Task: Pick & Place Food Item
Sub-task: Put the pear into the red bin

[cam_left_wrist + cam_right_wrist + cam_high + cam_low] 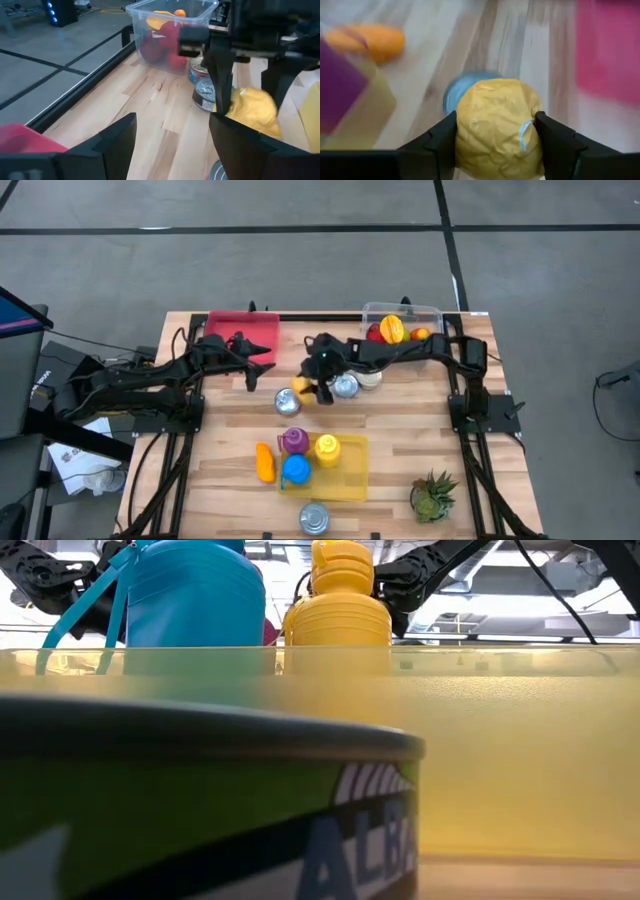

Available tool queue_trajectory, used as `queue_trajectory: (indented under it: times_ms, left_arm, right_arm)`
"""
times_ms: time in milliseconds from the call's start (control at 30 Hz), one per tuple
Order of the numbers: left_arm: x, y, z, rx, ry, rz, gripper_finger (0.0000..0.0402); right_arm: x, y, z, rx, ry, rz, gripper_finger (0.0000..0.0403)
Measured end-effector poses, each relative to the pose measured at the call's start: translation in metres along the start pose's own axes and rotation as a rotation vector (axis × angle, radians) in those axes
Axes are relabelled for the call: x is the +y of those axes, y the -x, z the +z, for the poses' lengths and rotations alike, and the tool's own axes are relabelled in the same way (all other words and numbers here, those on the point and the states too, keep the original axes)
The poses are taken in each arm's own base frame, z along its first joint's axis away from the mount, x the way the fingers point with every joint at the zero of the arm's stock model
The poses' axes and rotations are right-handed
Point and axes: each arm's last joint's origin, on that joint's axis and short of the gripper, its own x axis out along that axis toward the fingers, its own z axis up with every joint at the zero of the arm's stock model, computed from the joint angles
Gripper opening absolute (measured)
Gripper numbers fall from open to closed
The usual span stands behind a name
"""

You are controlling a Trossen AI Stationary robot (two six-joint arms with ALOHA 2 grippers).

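The food item is a yellow, wrinkled lump (301,389) held above the middle of the table; it fills the right wrist view (496,130) and shows in the left wrist view (252,111). My right gripper (314,387) reaches in from the table's right and is shut on it (495,127). My left gripper (266,366) hangs open to the lump's left, by the red tray (243,331), and touches nothing (175,145). The low view partly hides both grippers behind the bottles. My right gripper pinches the yellow lump across its widest part (465,135), one finger (440,142) on each flank. The fingers come from above, slanting from the table's right (222,80). The lump's underside is off the table.
Three cans (288,401) (345,386) (368,378) stand close around the lump. A clear box of fruit (400,328) is at the far edge. The yellow tray (350,480) holds three bottles; an orange item (264,462), another can (313,518) and a plant (433,495) lie near.
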Motion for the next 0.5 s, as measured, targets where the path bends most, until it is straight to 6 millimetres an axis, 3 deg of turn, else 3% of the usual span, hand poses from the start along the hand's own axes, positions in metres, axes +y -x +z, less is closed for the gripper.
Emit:
queue_trajectory:
  times_ms: [267,500]
  left_arm:
    - [-0.001,0.013,0.010,-0.083,-0.059,0.009,0.0241]
    - [-0.005,0.029,0.018,-0.146,-0.091,-0.079,0.0241]
  right_arm:
    - [-0.021,0.008,0.017,-0.270,0.017,-0.002,0.0202]
    - [-0.042,0.018,0.020,-0.367,0.010,-0.082,0.0202]
